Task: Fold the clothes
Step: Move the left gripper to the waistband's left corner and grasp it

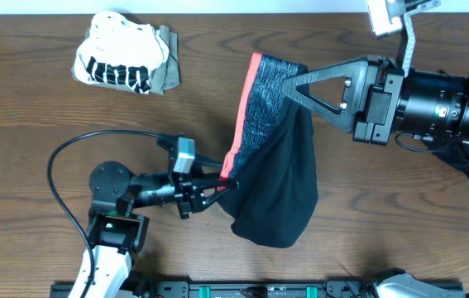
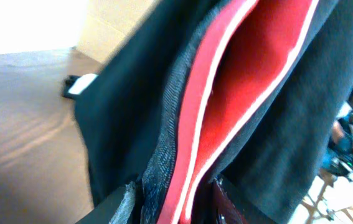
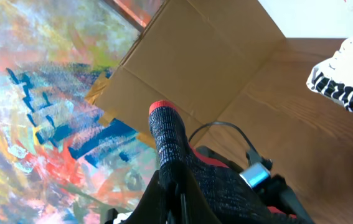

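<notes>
At centre of surface, black trousers are btwn both hands. Right hand, entering from far right, is clenched on far end of grey waistband. Left hand, still part open, is around near end of same waistband, at its lower corner; left wrist view shows red-orange edge running down into its jaws. Leg fabric bunches just right of left hand, below right hand; lifted or resting on surface: cannot tell. White printed top w/ olive piece lies at far-left corner, well apart from both hands.
</notes>
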